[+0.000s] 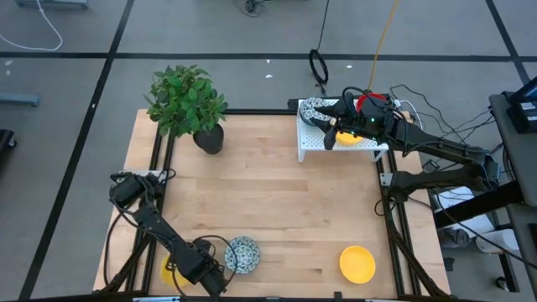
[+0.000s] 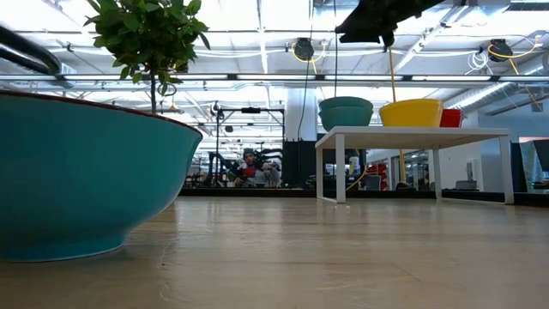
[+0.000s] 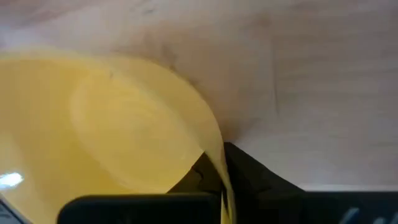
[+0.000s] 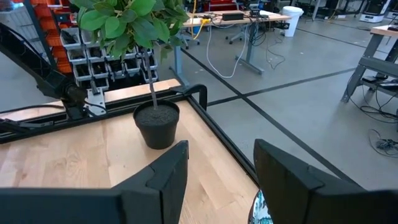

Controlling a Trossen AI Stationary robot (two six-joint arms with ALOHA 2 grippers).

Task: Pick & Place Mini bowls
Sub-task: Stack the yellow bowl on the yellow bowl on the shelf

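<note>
- Left gripper (image 1: 201, 267) sits low at the near edge, clamped on the rim of a yellow mini bowl (image 3: 112, 130); wrist view shows one finger (image 3: 249, 180) outside the wall, rim pinched.
- My read: lift straight up before traversing; a thin-wall rim grip is likely to slip if it tilts.
- Patterned bowl (image 1: 242, 253) lies just beside that gripper: clear it on the way up.
- Second yellow bowl (image 1: 357, 263) near right, well apart, glossy, plain, upright.
- Far right: white shelf (image 1: 312, 144) carries a patterned bowl (image 1: 314, 108), a yellow bowl (image 1: 346, 139) and a red bowl (image 1: 367, 102).
- Right gripper (image 1: 334, 122) hovers over the shelf, fingers (image 4: 161, 174) spread, holding nothing.
</note>
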